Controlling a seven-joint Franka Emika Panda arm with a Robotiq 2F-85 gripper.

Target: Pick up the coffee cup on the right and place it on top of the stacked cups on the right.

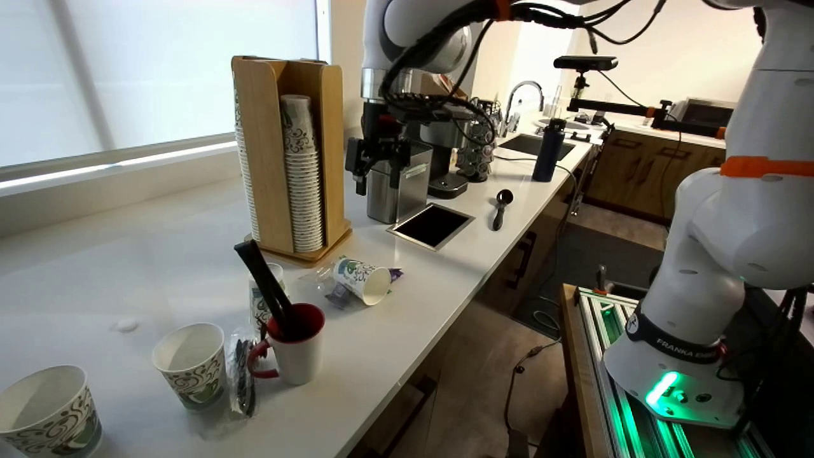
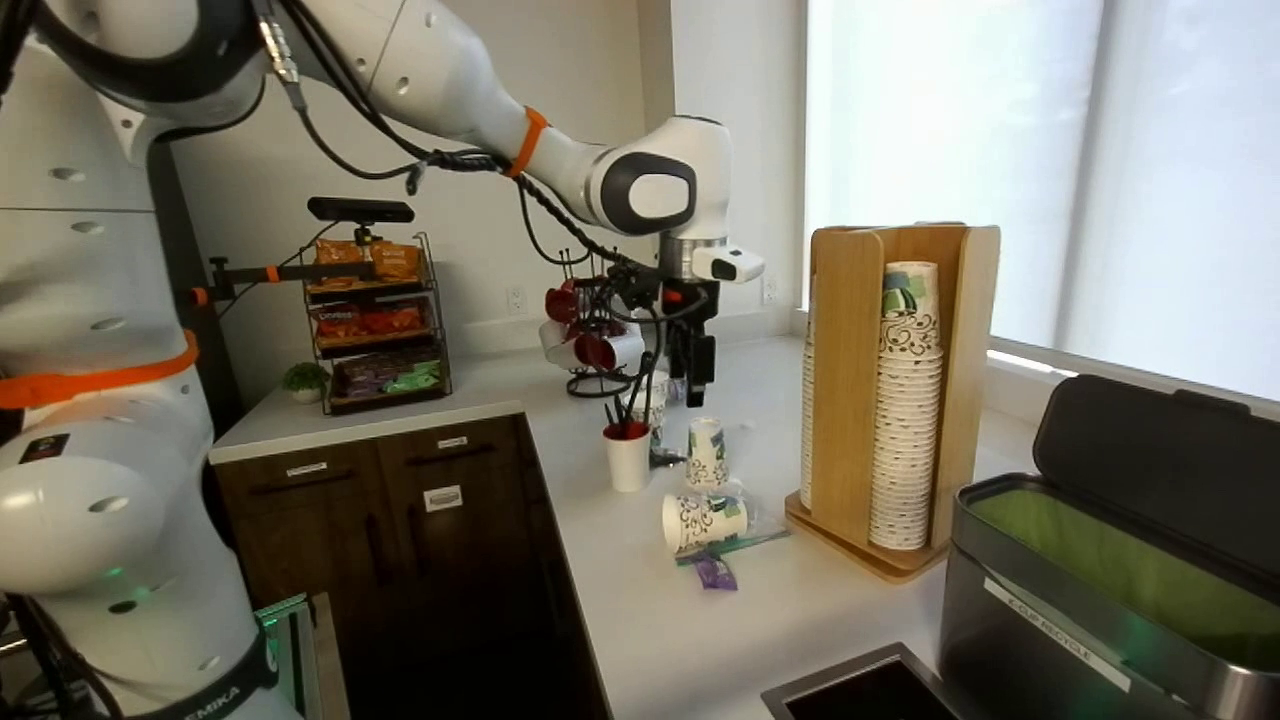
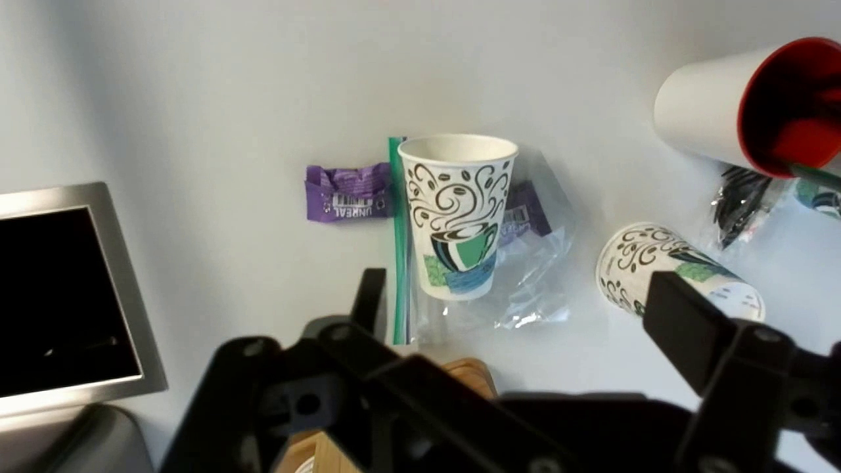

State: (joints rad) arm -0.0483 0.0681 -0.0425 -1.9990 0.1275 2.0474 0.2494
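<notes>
Well apart from the wooden cup holder, two upright paper cups are seen; nearer, utensils are held in one red-lined mug beside one upturned cup. One coffee cup is laid sideways near the holder, loaded with two columns of stacked cups; alongside, the gripper is raised, fingers parted.
</notes>
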